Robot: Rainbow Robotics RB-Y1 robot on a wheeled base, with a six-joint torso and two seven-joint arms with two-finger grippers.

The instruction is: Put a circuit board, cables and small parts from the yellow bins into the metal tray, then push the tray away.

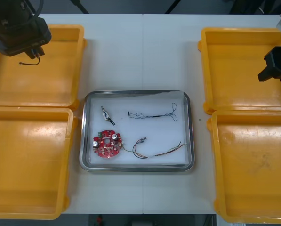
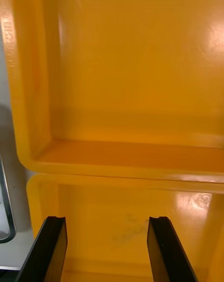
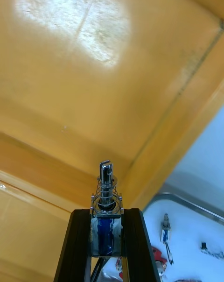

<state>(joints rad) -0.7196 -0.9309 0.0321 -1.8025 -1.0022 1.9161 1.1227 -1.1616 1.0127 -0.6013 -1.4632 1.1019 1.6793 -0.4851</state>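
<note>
My left gripper (image 3: 106, 235) is shut on a small metal part (image 3: 106, 193) with a spring and a blue body, held above the far left yellow bin (image 1: 46, 80). In the front view the left gripper (image 1: 31, 52) hangs over that bin with a thin wire trailing under it. The metal tray (image 1: 191, 136), white inside, holds a round red circuit board (image 1: 107, 142), a small metal part (image 1: 107, 115), a black cable (image 1: 152, 114) and a red and yellow cable (image 1: 156, 149). My right gripper (image 2: 106, 249) stands open over the right yellow bins (image 2: 130, 76), holding nothing.
Both right bins (image 1: 253, 160) and the near left bin (image 1: 27, 160) look bare inside. Bare table lies beyond the tray (image 1: 140, 52) and in front of it.
</note>
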